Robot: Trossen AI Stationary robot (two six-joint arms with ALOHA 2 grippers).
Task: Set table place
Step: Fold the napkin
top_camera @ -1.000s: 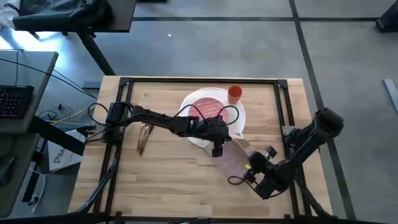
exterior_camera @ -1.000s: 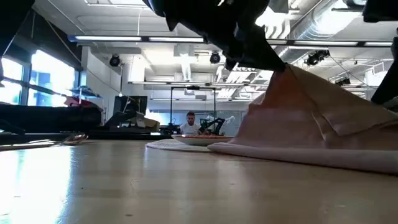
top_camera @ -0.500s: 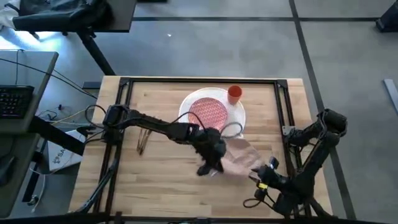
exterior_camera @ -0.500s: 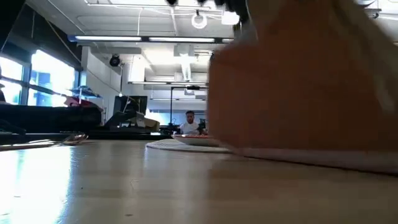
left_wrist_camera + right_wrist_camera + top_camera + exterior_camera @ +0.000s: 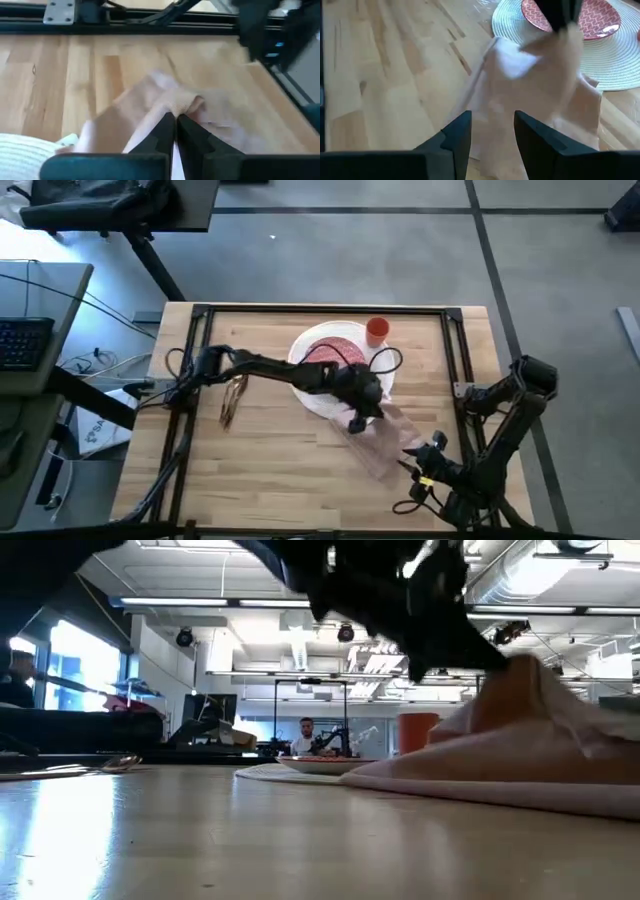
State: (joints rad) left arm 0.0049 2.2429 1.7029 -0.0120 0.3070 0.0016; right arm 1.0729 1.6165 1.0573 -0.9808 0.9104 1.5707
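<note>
A: Beside the large white placemat (image 5: 383, 376), on its near right side, the pale pink napkin (image 5: 381, 440) is lying on the table (image 5: 270, 465), one end lifted. Which arm is nearer?

B: The left one. The left gripper (image 5: 362, 412) is reaching across from the left rail and is sitting right at the napkin's plate-side end. The napkin's long axis is running diagonally from there toward the near right corner, where the right gripper (image 5: 418, 463) is waiting just off its far end.

A: How are the left fingers standing?

B: Pressed together on a fold of cloth; the left wrist view is showing the fingers (image 5: 165, 131) pinching a raised ridge of napkin (image 5: 172, 105). In the low view the cloth (image 5: 500, 755) is peaking up under that arm.

A: And the right ones?

B: Spread apart, holding nothing; the right wrist view is looking between them at the napkin (image 5: 540, 90), with the red-patterned plate (image 5: 590, 17) beyond.

A: So the coming move?

B: I'm judging it's a matter of dragging or laying the cloth flat along that diagonal, clear of the plate.
</note>
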